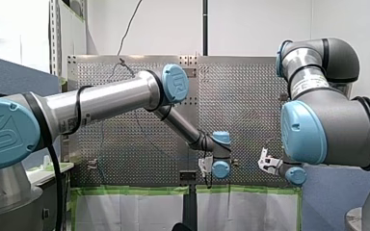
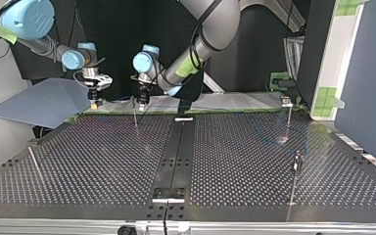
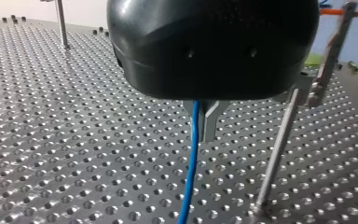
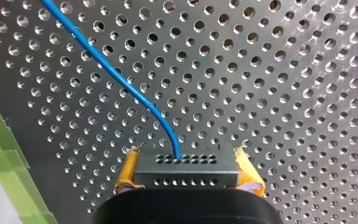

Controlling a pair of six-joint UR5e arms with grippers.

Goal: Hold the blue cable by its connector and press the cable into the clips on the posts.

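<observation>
Blue thin cable [image 4: 116, 77] runs over perforated metal table [image 4: 284, 93] from dark perforated connector block [image 4: 186, 161], clamped in my right hand [image 4: 188, 169], to my left hand [image 3: 204, 122], pinched on it. Risk: slack could carry cable past clip [image 3: 313, 91] on thin metal post [image 3: 279, 149].

You're looking at a perforated metal table [image 3: 74, 140], dull grey with a soft sheen. The thin blue cable [image 4: 121, 81] has a smooth, slightly glossy plastic jacket. Its dark rectangular connector [image 4: 186, 170] is matt plastic, and so look the yellow pads [image 4: 127, 173] against it. The slim metal post [image 3: 275, 154] is bare and grey.
</observation>
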